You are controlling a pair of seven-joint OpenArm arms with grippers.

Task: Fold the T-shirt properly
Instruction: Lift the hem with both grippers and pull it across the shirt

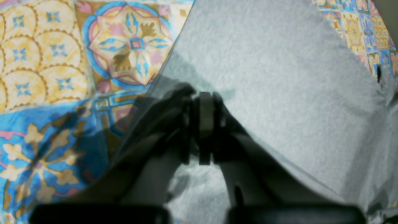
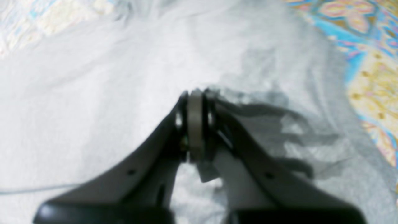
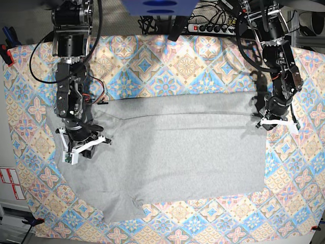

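At the left of the base view, your right claw (image 2: 197, 93) is closed on a bit of the shirt (image 3: 188, 162), just in from its sleeve end, with cloth spread on both sides of the fingertips. The grey shirt lies across the patterned tablecloth (image 3: 152, 61), a long fold running between your two claws. On the right, your left claw (image 1: 202, 96) is closed on the shirt near its edge, the tablecloth showing just beyond.
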